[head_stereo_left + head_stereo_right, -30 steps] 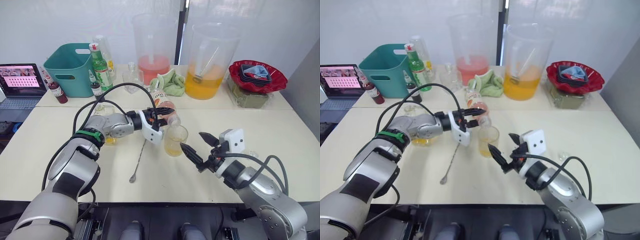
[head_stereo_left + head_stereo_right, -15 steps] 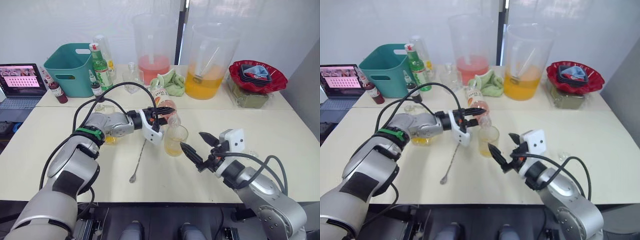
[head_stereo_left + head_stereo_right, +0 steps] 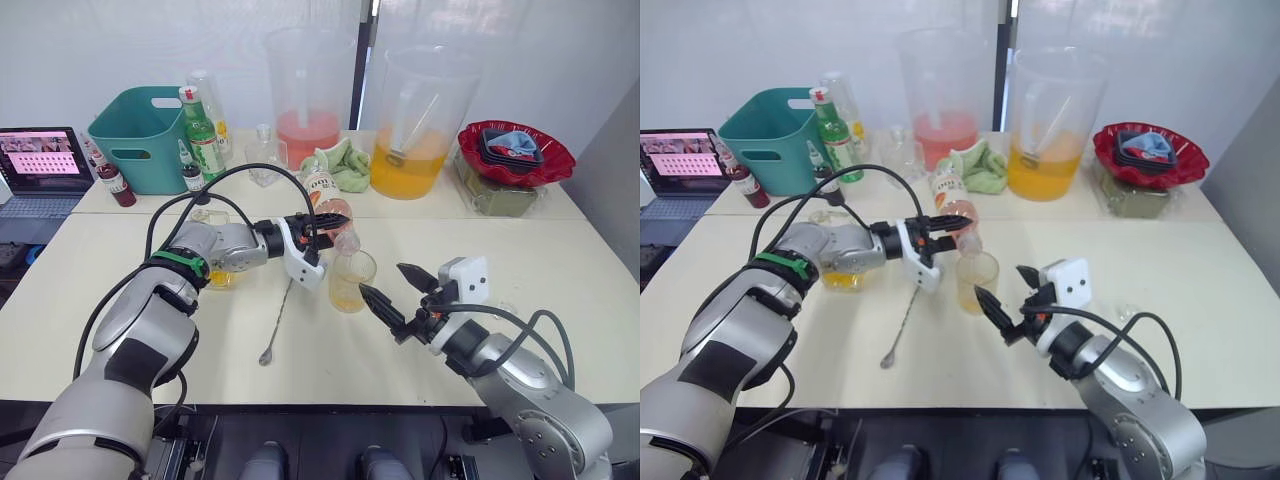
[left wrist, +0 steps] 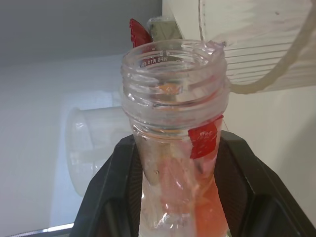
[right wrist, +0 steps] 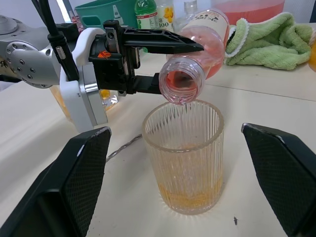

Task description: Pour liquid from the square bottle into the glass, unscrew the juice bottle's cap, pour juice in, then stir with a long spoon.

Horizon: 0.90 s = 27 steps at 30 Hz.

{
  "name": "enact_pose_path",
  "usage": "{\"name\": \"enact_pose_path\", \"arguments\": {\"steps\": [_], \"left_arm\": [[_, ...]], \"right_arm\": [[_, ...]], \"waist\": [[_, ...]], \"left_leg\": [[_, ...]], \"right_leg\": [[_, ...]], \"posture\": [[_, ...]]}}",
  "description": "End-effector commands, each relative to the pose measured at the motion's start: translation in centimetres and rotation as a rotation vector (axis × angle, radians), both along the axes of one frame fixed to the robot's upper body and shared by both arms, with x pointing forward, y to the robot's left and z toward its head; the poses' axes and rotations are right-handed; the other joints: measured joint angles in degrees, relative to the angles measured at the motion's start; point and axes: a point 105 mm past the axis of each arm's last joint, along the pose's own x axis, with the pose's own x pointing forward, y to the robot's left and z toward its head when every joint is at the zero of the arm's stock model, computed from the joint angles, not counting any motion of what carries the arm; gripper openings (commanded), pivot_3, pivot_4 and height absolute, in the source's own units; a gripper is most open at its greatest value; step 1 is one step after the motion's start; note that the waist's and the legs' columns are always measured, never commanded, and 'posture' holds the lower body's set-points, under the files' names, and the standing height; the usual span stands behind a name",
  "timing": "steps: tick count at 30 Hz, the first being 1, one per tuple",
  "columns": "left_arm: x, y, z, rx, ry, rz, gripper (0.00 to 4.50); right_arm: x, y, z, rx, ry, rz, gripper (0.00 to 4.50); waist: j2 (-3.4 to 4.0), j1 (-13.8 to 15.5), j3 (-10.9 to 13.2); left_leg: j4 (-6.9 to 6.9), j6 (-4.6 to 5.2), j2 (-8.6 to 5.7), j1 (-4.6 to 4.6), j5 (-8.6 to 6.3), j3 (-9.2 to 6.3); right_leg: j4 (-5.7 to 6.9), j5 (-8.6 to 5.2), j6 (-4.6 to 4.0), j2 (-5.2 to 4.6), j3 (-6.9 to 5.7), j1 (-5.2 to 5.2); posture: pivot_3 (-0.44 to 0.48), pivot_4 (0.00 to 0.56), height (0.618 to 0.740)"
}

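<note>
From the head camera, a cream table (image 3: 560, 250) holds a small ribbed glass (image 3: 351, 281) near its middle, with a little yellow-orange liquid at the bottom. The left gripper (image 3: 318, 232) is clamped on the juice bottle (image 3: 329, 203), tilted with its open neck just above the glass rim. The right gripper (image 3: 397, 296) hovers just beside the glass, fingers spread and empty. A long spoon (image 3: 277, 320) lies flat on the table beside the glass. The square bottle (image 3: 210, 262) stands behind the left forearm.

From the left wrist, the black fingers (image 4: 111, 190) squeeze the bottle's neck (image 4: 174, 103), uncapped, with pink juice (image 4: 207, 212) inside.

From the right wrist, two wide-apart fingers (image 5: 69, 185) frame the glass (image 5: 183, 155); the bottle's mouth (image 5: 181, 80) hangs above its rim.
</note>
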Motion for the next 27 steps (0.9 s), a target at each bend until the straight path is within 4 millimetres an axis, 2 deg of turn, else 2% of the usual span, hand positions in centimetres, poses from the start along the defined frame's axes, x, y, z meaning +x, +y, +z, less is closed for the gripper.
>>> {"name": "enact_pose_path", "arguments": {"steps": [1, 22, 27], "left_arm": [[0.06, -0.36, 2.68, -0.045, -0.08, -0.019, 1.95], [0.13, -0.37, 2.59, -0.031, -0.085, -0.018, 1.95], [0.26, -0.26, 2.38, -0.062, -0.03, 0.0, 1.95]], "right_arm": [[-0.71, 0.56, 1.49, 0.016, -0.059, 0.029, 4.48], [-0.79, 0.64, 1.55, 0.017, -0.06, 0.031, 4.48], [-0.69, 0.62, 1.56, 0.014, -0.061, 0.03, 4.48]], "waist": [[0.0, 0.0, 0.0], [0.0, 0.0, 0.0], [0.0, 0.0, 0.0]], "left_leg": [[0.0, 0.0, 0.0, 0.0, 0.0, 0.0], [0.11, 0.0, -0.01, 0.0, 0.0, -0.01], [0.13, 0.0, -0.02, 0.0, 0.0, -0.01]], "right_leg": [[0.01, 0.0, 0.0, 0.0, 0.0, 0.0], [0.21, 0.0, 0.0, 0.0, 0.0, -0.03], [0.23, 0.0, 0.0, 0.0, 0.0, -0.03]], "posture": [[0.0, 0.15, 0.74], [0.0, 0.15, 0.74], [0.0, 0.15, 0.74]]}}
